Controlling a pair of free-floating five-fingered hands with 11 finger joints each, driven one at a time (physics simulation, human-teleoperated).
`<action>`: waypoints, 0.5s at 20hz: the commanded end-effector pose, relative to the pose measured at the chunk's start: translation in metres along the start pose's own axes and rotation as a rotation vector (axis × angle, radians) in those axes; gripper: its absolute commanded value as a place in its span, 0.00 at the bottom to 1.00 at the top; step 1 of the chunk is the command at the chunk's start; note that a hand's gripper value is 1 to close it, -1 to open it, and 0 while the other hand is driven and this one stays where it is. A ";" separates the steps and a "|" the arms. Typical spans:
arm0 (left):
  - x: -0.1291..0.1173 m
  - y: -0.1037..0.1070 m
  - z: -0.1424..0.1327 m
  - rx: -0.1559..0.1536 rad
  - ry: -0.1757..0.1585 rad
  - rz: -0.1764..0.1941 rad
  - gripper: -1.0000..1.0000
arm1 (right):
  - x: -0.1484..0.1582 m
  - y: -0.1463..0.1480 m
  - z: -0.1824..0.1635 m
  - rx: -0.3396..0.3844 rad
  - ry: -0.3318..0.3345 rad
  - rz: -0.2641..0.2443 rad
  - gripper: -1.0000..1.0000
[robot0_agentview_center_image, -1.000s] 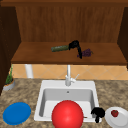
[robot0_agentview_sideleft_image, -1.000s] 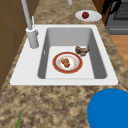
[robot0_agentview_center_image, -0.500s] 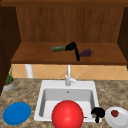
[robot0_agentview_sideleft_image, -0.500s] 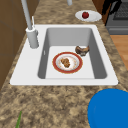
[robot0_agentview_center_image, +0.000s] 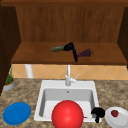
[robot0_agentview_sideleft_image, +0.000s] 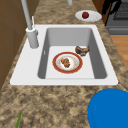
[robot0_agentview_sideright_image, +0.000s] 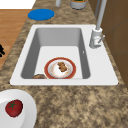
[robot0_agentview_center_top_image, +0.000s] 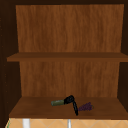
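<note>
Wooden wall cabinet above a white sink, speckled granite counter all around. On the lower shelf (robot0_agentview_center_image: 37, 56) the left hand (robot0_agentview_center_image: 70, 47) is in front of the dark end of a green bottle (robot0_agentview_center_image: 58, 48) lying on its side — the bottle sticks out to the left and the hand's fingers trail down over the shelf edge. The upper view shows the same: left hand (robot0_agentview_center_top_image: 70, 100) by the bottle (robot0_agentview_center_top_image: 58, 102) on the shelf (robot0_agentview_center_top_image: 32, 108). Just to the right of that hand is a purple bunch of grapes (robot0_agentview_center_image: 85, 53), near it but I can't tell if they touch.

Down below, the right hand (robot0_agentview_center_image: 98, 113) hangs at the sink's front right corner, fingers bunched up and holding nothing, right beside a white plate (robot0_agentview_center_image: 120, 121) with a tomato (robot0_agentview_center_image: 114, 113) on it. A big red ball (robot0_agentview_center_image: 67, 114) shows in front of the sink (robot0_agentview_center_image: 41, 96). The faucet (robot0_agentview_center_image: 68, 77) stands at the back rim, and a blue plate (robot0_agentview_center_image: 16, 113) sits on the counter to the left.

From the left side there's a red-rimmed plate (robot0_agentview_sideleft_image: 56, 69) with some food in the basin — plus a brown bowl (robot0_agentview_sideleft_image: 82, 50) beside it.
</note>
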 end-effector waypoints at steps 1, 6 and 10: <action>0.001 -0.004 0.006 -0.078 -0.083 0.028 0.00 | 0.000 0.000 0.000 0.000 0.000 0.000 0.50; 0.026 -0.010 0.018 -0.135 -0.005 -0.029 0.00 | 0.000 0.000 0.000 0.000 0.000 0.000 0.50; 0.034 -0.015 0.027 -0.165 0.083 -0.016 0.00 | 0.000 0.000 0.000 0.000 0.000 0.000 0.50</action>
